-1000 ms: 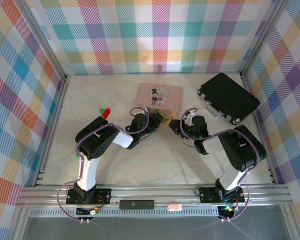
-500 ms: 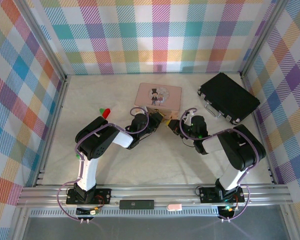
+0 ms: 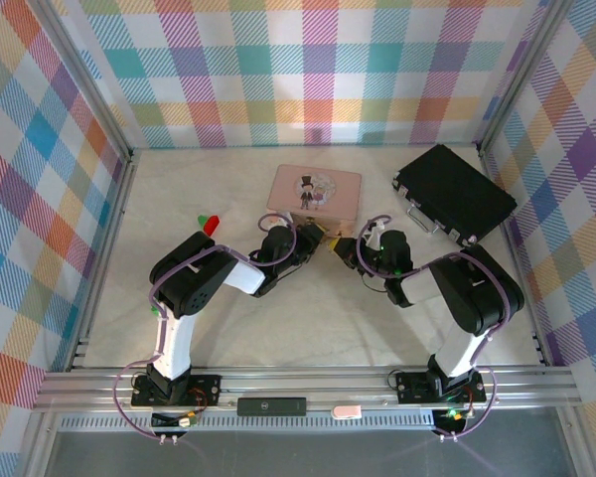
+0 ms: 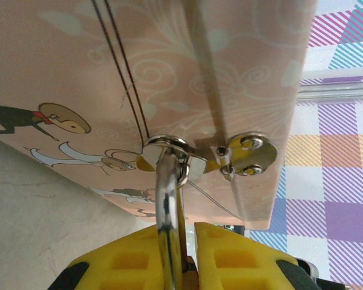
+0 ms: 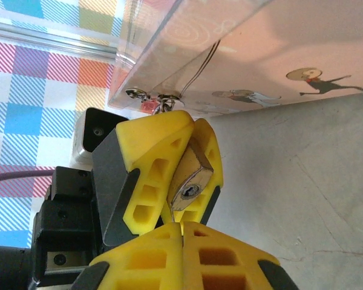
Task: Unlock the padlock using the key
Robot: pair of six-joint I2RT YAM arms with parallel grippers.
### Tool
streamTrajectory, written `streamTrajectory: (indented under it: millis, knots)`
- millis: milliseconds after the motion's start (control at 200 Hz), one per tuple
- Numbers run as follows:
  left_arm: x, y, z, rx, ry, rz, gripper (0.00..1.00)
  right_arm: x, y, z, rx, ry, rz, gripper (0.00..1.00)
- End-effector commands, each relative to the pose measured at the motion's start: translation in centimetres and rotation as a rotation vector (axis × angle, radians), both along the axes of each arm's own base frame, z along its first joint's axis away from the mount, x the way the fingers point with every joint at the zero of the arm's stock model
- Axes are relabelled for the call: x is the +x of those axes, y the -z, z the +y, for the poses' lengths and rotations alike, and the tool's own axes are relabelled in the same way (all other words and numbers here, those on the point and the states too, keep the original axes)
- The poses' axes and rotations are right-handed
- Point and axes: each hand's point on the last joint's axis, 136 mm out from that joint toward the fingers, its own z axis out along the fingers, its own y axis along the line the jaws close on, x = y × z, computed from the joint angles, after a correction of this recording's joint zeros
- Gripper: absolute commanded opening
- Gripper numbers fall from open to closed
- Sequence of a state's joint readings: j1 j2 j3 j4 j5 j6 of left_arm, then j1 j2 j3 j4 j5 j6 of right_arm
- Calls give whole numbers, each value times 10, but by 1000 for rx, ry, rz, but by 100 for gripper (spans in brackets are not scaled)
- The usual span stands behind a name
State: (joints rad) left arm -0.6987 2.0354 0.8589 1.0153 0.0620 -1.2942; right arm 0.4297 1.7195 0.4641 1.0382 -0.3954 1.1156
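Table: pale, stone-look top, with plaid walls on the left, right and far sides.
Black case: hard rectangular shell with silvery edging, lying flat at far right.
Pink box: glossy rectangular lid at far centre. I see swirls printed on it and a cartoon figure in a dark suit with a red bow tie.
Left arm: black, elbow bent, reaching right and far toward the box's near edge.
Right arm: black, folded the same way, reaching left to meet it.
Left gripper: ribbed yellow plastic fingers, clamped on the padlock.
Right gripper: yellow fingers pressed together just below the keyhole. I cannot tell whether they pinch anything.
Padlock: brass block at the box's near edge, keyhole facing my right wrist camera.
Shackle: polished silvery rod, threaded through the box's clasp.
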Motion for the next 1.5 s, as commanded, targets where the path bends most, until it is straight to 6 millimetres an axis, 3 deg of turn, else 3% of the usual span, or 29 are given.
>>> streamTrajectory:
  millis: [0, 220, 425, 680, 965, 1495]
  knots:
    - [-6, -57, -16, -114, 40, -124, 0, -8, -1, 0, 16, -28, -11, 0]
    - [-5, -57, -16, -117, 36, -129, 0, -11, 9, 0, 43, -24, 11, 0]
    - [-4, -56, -14, -128, 26, -131, 0, -19, 16, -15, -12, 31, 32, 0]
    - [-5, -53, -13, -122, 25, -127, 0, -13, 2, -24, -38, 93, 4, 0]
    - [-7, -52, -13, -128, 28, -123, 0, 1, -5, -17, -10, 94, -19, 0]
    - [-8, -50, -13, -125, 31, -118, 0, 7, -10, -11, 29, 87, -32, 0]
